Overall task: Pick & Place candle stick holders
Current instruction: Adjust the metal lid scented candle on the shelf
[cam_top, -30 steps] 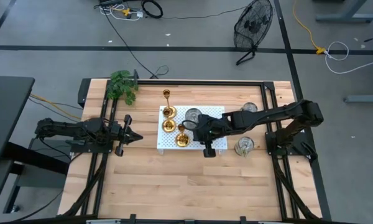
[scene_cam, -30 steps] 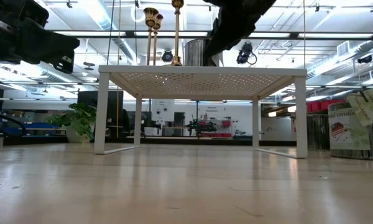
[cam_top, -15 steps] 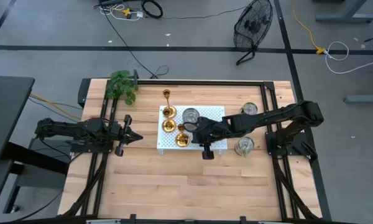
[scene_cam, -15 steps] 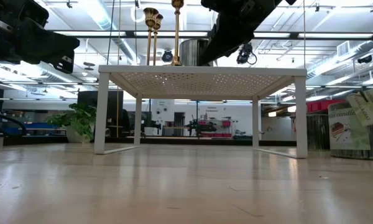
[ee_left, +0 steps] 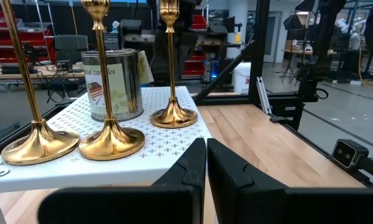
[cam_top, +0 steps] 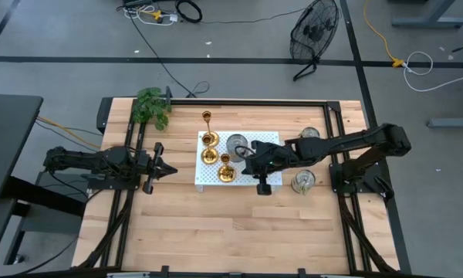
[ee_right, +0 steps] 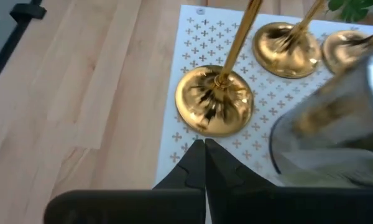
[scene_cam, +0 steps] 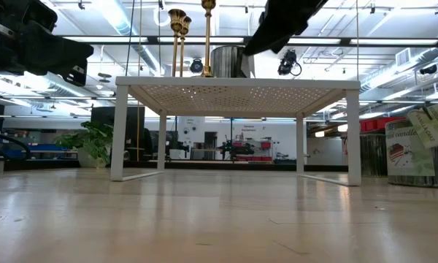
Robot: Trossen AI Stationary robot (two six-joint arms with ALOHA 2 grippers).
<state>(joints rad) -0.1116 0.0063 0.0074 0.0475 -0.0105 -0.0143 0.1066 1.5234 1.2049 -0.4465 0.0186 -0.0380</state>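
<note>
While the right gripper [cam_top: 248, 164] hovers clenched and empty, three holders [cam_top: 225, 173] stand on the stand [cam_top: 266, 139].
Next it must open beside a stem; the left gripper [cam_top: 170, 169] waits clenched too.

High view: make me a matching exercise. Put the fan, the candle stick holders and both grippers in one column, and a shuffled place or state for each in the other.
1. fan
2. candle stick holders
3. left gripper
4. right gripper

A. shut, over bare wood beside the white stand
B. on the floor beyond the table
C. shut, above the stand, close to a holder
D. standing on the stand

Pairs: 1-B, 2-D, 3-A, 4-C
</note>
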